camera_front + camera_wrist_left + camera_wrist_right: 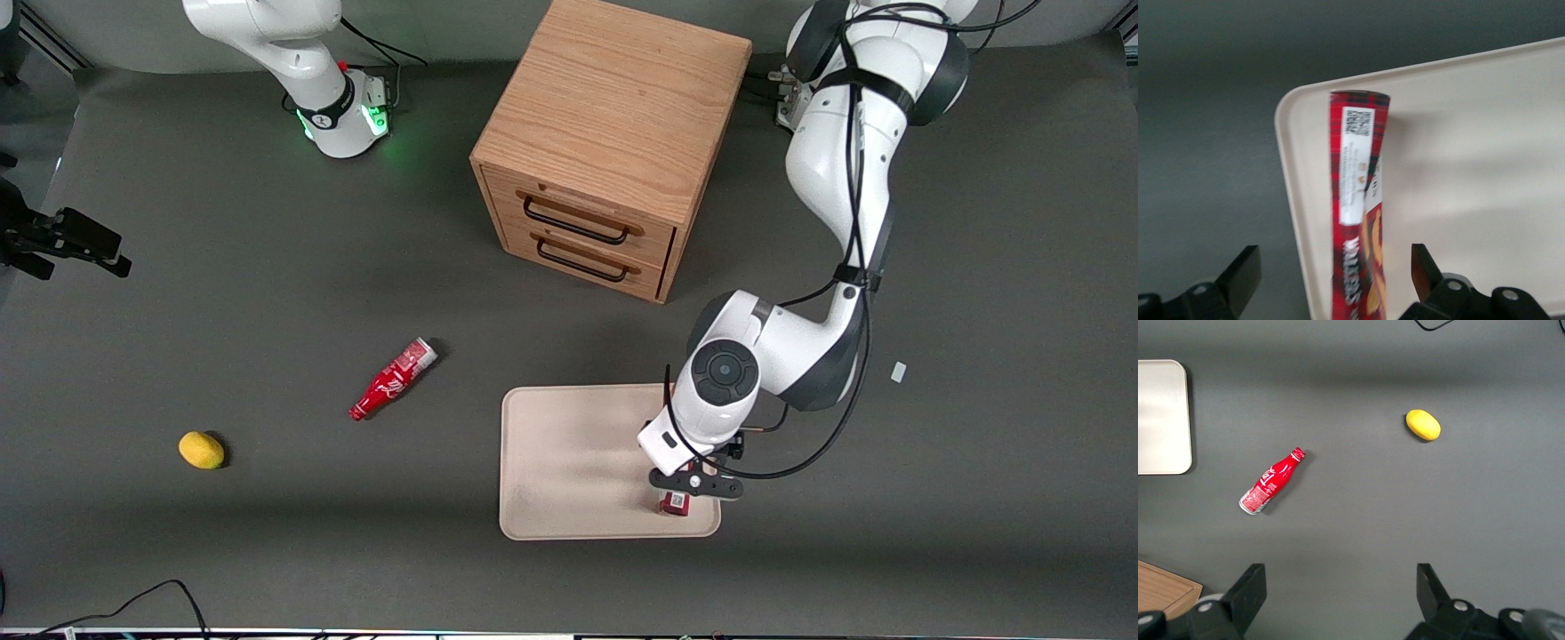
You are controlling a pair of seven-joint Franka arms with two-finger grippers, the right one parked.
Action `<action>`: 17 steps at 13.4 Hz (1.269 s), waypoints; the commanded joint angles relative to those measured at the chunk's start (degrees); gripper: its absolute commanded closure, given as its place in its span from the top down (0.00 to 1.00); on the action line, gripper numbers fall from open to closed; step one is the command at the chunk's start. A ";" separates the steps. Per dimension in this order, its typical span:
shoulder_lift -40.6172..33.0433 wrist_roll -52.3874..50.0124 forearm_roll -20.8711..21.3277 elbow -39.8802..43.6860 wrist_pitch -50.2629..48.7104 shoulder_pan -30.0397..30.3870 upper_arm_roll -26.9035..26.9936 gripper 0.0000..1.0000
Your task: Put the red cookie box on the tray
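Pincer [1331,273] spread around flat-lying plaid red cookie box [1358,200] on tray [1471,147].

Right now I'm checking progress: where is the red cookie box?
The red cookie box lies flat on the tray, at its corner nearest the front camera toward the working arm's end, between the open fingers of the gripper directly above it.

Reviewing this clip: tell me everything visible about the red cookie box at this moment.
The red cookie box is a long, narrow dark-red plaid carton, seemingly cardboard, with a white printed label, white lettering and pictured tan cookies. It lies flat on the tray, near a rounded corner toward the working arm's end. The gripper is open directly above it, fingers apart on either side, not touching it.
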 commanded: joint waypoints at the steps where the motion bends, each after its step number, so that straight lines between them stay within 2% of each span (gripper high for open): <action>1: -8.82 2.74 0.44 -2.82 -9.93 1.95 0.14 1.00; 2: -12.67 5.98 0.09 -5.36 -11.36 3.18 0.05 1.00; 4: -22.51 11.00 -2.89 -15.44 -11.28 7.65 -0.04 1.00; 8: -37.29 14.27 -3.25 -26.36 -17.43 11.79 0.32 1.00; 10: -43.18 18.56 -3.69 -32.68 -16.83 14.69 0.31 1.00; 12: -47.32 24.96 -4.22 -38.75 -14.99 18.82 0.40 1.00; 14: -48.40 32.79 -5.27 -42.37 -12.00 23.74 0.58 1.00; 15: -48.31 34.91 -5.45 -43.86 -10.16 24.89 0.93 1.00; 17: -48.92 36.51 -5.45 -45.19 -9.34 22.90 5.13 1.00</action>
